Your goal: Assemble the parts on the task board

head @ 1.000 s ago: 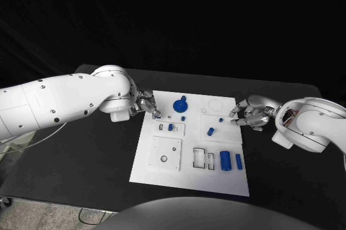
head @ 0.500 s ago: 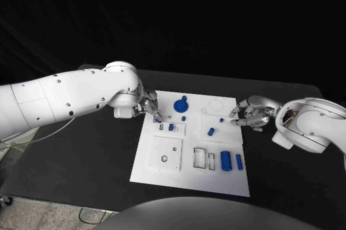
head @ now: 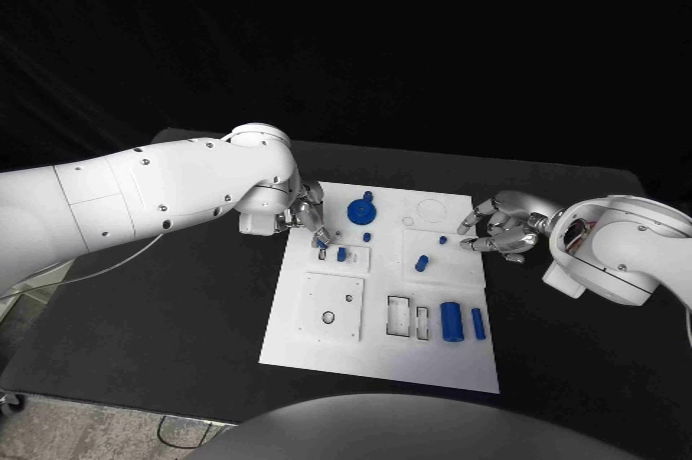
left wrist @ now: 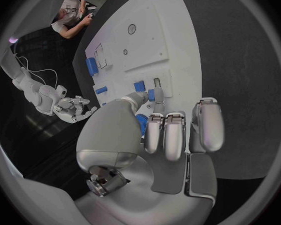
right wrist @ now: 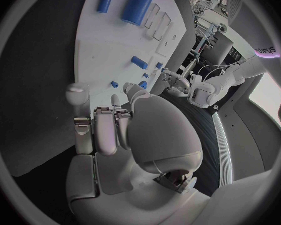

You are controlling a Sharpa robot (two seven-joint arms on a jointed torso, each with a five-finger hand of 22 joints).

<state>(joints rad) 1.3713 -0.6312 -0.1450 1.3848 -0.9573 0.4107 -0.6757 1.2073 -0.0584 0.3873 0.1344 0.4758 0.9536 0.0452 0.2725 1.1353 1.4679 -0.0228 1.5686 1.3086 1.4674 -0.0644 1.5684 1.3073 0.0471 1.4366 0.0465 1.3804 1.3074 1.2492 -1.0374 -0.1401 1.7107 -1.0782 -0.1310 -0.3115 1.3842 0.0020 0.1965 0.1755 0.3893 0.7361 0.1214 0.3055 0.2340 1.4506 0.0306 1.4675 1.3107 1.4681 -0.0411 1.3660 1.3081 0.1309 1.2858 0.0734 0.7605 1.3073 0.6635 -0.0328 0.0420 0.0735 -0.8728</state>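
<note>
The white task board [head: 378, 360] lies mid-table. On it are a blue gear-like disc [head: 361, 213], small blue pieces [head: 342, 253] [head: 421, 263], a blue cylinder [head: 451, 321] and a blue bar [head: 477, 323]. My left hand [head: 304, 219] hangs over the board's far left part, fingers curled, its tip just above a small block's slot. In the left wrist view this hand [left wrist: 154, 135] points at a grey pin [left wrist: 157, 82] and a blue piece [left wrist: 139, 86]; I see another small blue piece held. My right hand [head: 498, 232] rests at the board's right edge, fingers curled [right wrist: 107, 129] and holding nothing.
The board carries a raised square block [head: 330, 307] with holes and two rectangular slots [head: 408, 317] near its front. Black table [head: 173, 310] surrounds it on all sides. My bulky left arm [head: 159, 195] spans the table's left side.
My left arm has swung slightly to the right, carrying the hand and its blue piece a little nearer the small block's slot. The right hand and the other parts have stayed put.
</note>
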